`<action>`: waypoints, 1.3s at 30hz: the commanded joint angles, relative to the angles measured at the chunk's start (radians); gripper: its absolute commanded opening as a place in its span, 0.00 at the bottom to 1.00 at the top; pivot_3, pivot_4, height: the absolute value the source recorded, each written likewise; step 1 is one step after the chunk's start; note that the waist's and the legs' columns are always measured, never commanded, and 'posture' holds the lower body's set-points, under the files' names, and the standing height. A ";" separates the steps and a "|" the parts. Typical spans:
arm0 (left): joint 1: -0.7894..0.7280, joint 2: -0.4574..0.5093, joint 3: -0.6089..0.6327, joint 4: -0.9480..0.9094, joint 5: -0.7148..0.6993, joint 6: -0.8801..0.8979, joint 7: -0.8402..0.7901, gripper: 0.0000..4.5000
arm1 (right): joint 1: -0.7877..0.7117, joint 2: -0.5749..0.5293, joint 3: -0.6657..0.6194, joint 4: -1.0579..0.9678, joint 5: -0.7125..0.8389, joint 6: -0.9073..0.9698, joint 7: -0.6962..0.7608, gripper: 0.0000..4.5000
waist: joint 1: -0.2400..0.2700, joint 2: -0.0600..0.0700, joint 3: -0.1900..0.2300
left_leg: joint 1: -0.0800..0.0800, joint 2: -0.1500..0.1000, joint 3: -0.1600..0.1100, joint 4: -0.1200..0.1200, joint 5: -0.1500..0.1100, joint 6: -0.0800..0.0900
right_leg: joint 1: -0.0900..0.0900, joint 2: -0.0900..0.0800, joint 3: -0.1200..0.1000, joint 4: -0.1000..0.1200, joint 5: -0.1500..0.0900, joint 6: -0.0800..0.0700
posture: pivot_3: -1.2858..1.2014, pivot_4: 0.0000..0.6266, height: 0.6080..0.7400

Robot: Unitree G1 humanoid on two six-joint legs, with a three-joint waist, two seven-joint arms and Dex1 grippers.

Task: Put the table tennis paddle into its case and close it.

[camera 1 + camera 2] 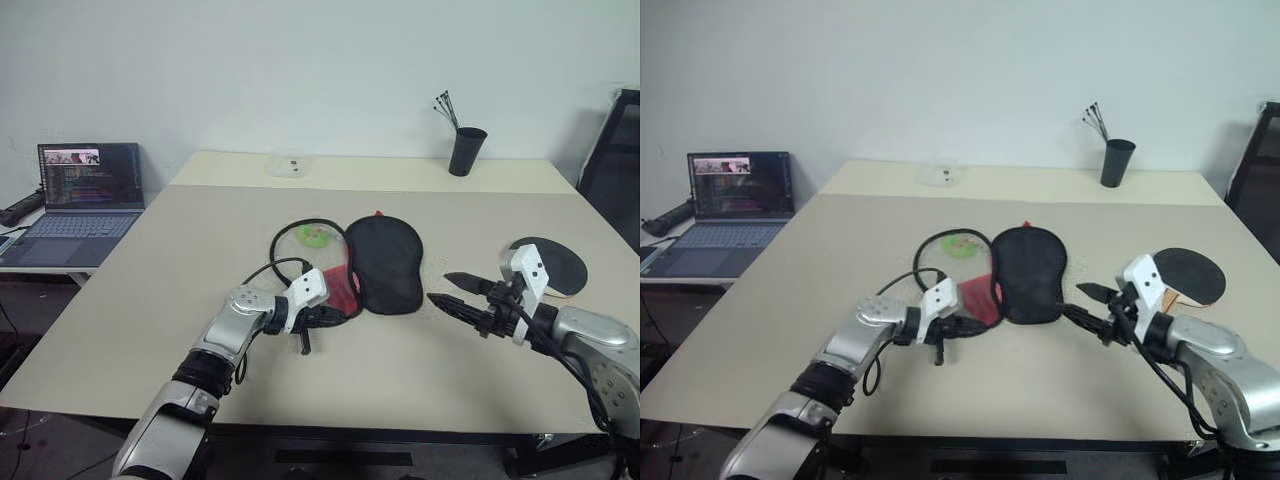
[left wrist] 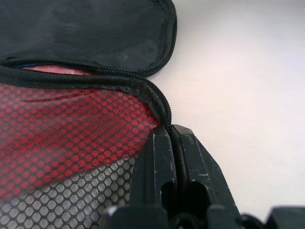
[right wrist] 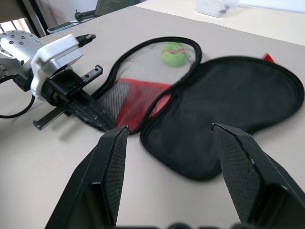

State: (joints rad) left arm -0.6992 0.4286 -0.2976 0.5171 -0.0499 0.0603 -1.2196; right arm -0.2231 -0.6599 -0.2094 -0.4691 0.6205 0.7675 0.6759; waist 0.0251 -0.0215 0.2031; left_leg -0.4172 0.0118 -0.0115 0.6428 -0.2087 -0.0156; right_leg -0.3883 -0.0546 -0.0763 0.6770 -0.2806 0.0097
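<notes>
The case (image 1: 385, 262) lies unzipped in the middle of the table, black flap spread flat beside its red mesh half (image 1: 338, 290). A green charm (image 1: 315, 236) rests inside the loop of its zip edge. My left gripper (image 1: 322, 316) is shut on the zip edge (image 2: 164, 107) at the near end of the mesh half. My right gripper (image 1: 440, 287) hovers open just right of the flap, nothing between its fingers (image 3: 114, 157). The table tennis paddle (image 1: 555, 262) lies black face up on the table behind my right hand, its handle mostly hidden.
A black cup (image 1: 466, 150) with thin sticks stands at the far right of the table, and a small clear plastic item (image 1: 290, 165) at the far middle. An open laptop (image 1: 85, 195) sits on a side desk to the left. A black chair (image 1: 615, 160) stands at the right.
</notes>
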 commanded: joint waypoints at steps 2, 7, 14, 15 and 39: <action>-0.045 0.007 -0.058 0.136 0.057 -0.147 -0.096 0.00 | 0.000 -0.019 -0.036 -0.051 0.029 0.008 -0.015 0.68 | 0.000 0.000 0.000 | 0.000 0.000 0.000 0.000 0.000 0.000 | 0.000 0.000 0.000 0.000 0.000 0.000 | 0.52 0.24 1.00; -0.120 -0.001 -0.035 0.305 0.118 -0.289 0.032 0.00 | -0.004 -0.019 -0.025 -0.051 0.031 0.009 -0.030 0.68 | -0.001 0.000 0.000 | 0.001 0.000 0.000 0.001 0.000 0.000 | 0.000 0.001 0.000 0.001 0.001 0.001 | 0.52 0.24 1.00; -0.127 -0.002 0.004 0.356 0.097 -0.396 0.065 0.15 | -0.021 -0.009 0.006 -0.040 0.037 0.010 -0.038 0.68 | -0.003 0.000 0.000 | 0.002 0.002 0.000 0.002 0.003 0.004 | 0.000 -0.001 0.001 0.000 0.011 0.004 | 0.52 0.24 1.00; -0.124 0.005 0.009 0.352 0.096 -0.409 0.071 0.22 | -0.026 -0.008 0.012 -0.035 0.036 0.009 -0.039 0.68 | -0.003 0.000 0.000 | 0.002 0.003 -0.001 0.002 0.003 0.004 | 0.000 -0.001 0.001 -0.002 0.013 0.003 | 0.52 0.24 1.00; 0.278 0.177 0.322 -0.487 -0.345 0.133 0.083 1.00 | -0.240 0.096 0.042 0.315 -0.092 0.029 -0.219 0.68 | -0.023 -0.001 0.001 | -0.001 0.004 0.012 -0.001 0.003 0.004 | -0.008 0.001 0.012 -0.003 0.012 0.001 | 0.52 0.24 1.00</action>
State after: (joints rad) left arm -0.4131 0.5862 -0.0205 0.1002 -0.3530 0.1716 -1.1424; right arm -0.4325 -0.5584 -0.1309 -0.1678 0.5530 0.8147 0.4891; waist 0.0017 -0.0225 0.2040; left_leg -0.4181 0.0162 0.0001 0.6416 -0.2057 -0.0114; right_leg -0.3958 -0.0539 -0.0644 0.6737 -0.2688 0.0108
